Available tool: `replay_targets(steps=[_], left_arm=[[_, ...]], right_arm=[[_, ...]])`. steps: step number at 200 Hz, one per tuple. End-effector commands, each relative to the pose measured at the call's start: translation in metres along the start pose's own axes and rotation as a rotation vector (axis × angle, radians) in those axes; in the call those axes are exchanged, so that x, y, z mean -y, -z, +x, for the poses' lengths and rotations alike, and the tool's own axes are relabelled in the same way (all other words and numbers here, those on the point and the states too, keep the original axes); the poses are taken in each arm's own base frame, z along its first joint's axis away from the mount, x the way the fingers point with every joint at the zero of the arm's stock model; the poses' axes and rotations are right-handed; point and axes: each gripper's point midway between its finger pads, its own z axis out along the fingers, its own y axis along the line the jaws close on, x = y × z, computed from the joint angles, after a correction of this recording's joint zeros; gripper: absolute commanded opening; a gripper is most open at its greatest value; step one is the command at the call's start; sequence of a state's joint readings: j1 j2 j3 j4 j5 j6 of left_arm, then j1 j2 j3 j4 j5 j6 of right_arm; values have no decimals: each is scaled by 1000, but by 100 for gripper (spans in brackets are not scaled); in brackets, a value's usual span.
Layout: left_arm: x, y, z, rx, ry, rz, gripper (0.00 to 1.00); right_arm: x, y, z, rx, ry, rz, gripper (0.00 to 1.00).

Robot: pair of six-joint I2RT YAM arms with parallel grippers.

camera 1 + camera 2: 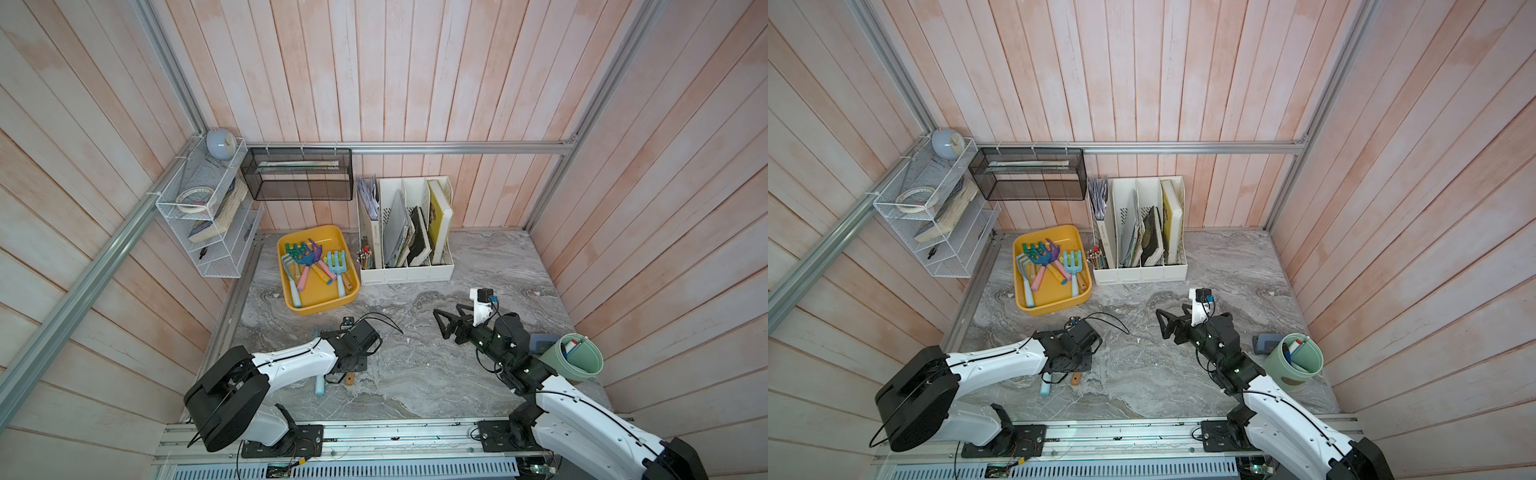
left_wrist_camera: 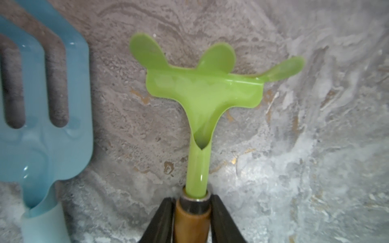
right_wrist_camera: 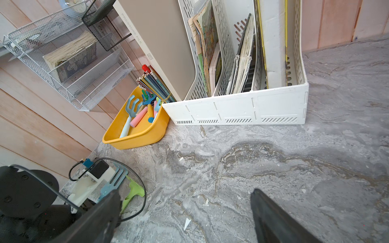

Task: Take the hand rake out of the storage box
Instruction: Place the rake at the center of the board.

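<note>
The yellow storage box stands at the back left of the marble table and holds several coloured hand rakes. In front of it, outside the box, my left gripper is shut on the wooden handle of a green hand rake. The rake's head hangs low over the table; I cannot tell whether it touches. A light blue hand rake lies on the table right beside it. My right gripper stands open over bare table at the middle right, holding nothing.
A white slotted file organizer with books stands right of the box, a pencil bundle between them. A black mesh basket and a white wire shelf hang on the walls. A green cup of pens stands far right.
</note>
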State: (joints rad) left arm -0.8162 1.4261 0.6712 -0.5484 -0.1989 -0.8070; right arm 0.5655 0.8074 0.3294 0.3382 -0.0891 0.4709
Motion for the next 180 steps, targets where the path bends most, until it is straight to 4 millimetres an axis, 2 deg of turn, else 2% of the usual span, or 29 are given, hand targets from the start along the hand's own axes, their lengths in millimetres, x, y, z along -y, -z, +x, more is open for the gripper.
replay_targets(steps=[1, 23, 84, 95, 103, 114, 117, 180], left_arm=[[-18, -7, 8, -9, 39, -41, 29], [-22, -8, 8, -8, 67, -36, 27], [-25, -8, 5, -6, 78, -32, 27], [-25, -7, 5, -2, 81, -28, 31], [-25, -7, 4, 1, 82, -23, 38], [-25, -4, 0, 5, 77, -34, 57], [-26, -2, -2, 8, 76, -41, 59], [-30, 35, -32, 90, 73, -74, 61]], right_arm=[[2, 1, 7, -22, -9, -1, 98], [2, 1, 8, -24, -9, -5, 98], [1, 2, 9, -22, -9, -10, 98], [1, 2, 9, -22, -10, -9, 98], [1, 2, 10, -23, -10, -10, 98], [2, 2, 9, -20, -12, -9, 98], [1, 2, 9, -20, -12, -10, 98], [1, 3, 11, -19, -11, -14, 98]])
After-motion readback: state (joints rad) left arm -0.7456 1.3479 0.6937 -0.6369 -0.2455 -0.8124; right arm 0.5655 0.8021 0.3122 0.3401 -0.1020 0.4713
